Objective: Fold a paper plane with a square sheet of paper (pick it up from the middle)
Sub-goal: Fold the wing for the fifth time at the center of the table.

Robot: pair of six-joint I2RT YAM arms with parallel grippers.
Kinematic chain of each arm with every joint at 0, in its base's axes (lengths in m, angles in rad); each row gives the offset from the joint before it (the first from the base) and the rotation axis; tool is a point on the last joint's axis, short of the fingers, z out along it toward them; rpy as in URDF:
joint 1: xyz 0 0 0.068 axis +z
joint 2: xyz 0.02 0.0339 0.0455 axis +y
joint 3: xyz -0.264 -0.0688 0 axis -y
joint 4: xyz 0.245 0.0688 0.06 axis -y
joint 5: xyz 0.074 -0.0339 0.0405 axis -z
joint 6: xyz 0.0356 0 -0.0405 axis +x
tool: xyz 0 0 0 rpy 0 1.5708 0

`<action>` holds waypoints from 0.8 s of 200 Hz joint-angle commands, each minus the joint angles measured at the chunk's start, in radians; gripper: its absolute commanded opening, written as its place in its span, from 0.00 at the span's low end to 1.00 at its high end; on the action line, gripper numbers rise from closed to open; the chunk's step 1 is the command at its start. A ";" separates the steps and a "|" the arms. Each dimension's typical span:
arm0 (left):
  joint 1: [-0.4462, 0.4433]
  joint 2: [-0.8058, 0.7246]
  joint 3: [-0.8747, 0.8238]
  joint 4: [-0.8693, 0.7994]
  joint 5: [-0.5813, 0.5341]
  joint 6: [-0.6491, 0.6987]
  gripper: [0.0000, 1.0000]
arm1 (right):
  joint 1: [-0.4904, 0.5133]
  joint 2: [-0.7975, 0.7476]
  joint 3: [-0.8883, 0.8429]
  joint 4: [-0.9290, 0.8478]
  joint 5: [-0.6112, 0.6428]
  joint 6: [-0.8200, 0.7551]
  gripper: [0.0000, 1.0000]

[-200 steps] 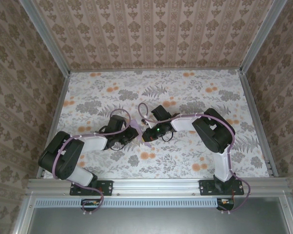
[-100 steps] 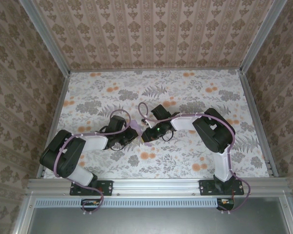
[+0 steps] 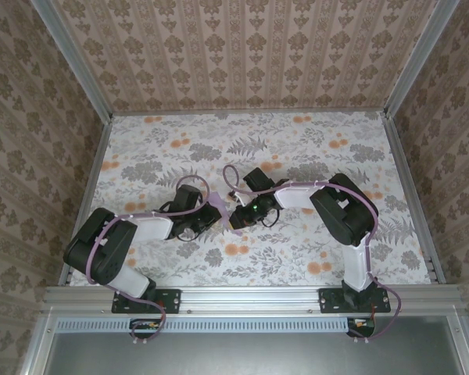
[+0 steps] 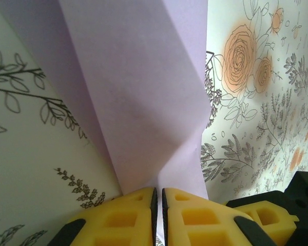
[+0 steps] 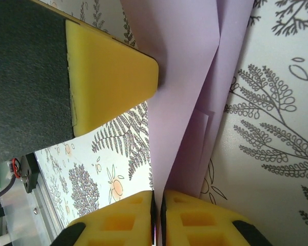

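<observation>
Jaws on both sides are closed down to a hairline, each pair nipping the square sheet of paper (image 4: 138, 92). The left gripper (image 4: 158, 197) holds it at the bottom centre of the left wrist view, the right gripper (image 5: 157, 200) at the bottom centre of the right wrist view. The sheet is already creased into a long shape with a centre valley and overlapping flaps. It appears raised off the floral tablecloth (image 4: 256, 102), between the two grippers, just left of centre in the top view. A yellow pad (image 5: 110, 72) in the upper left of the right wrist view, judged to be the left gripper's, lies against the paper's face. Step in hand, as judged: setting a lengthwise fold. To do it well, both pinches should hold firm, the paper taut but not stretched, and the flap edges lined up on the centre crease before any pressing. Motion should be slow. Risk: thin paper slips or tears if the arms pull apart.
</observation>
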State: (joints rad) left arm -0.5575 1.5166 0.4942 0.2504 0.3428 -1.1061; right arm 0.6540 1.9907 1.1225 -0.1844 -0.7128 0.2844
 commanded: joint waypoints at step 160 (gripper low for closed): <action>-0.076 -0.040 -0.050 0.114 0.020 -0.003 0.15 | 0.011 0.012 -0.033 -0.015 0.063 -0.028 0.10</action>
State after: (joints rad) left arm -0.6292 1.4403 0.4519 0.3023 0.3592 -1.0954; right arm 0.6575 1.9949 1.1152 -0.1833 -0.7017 0.2840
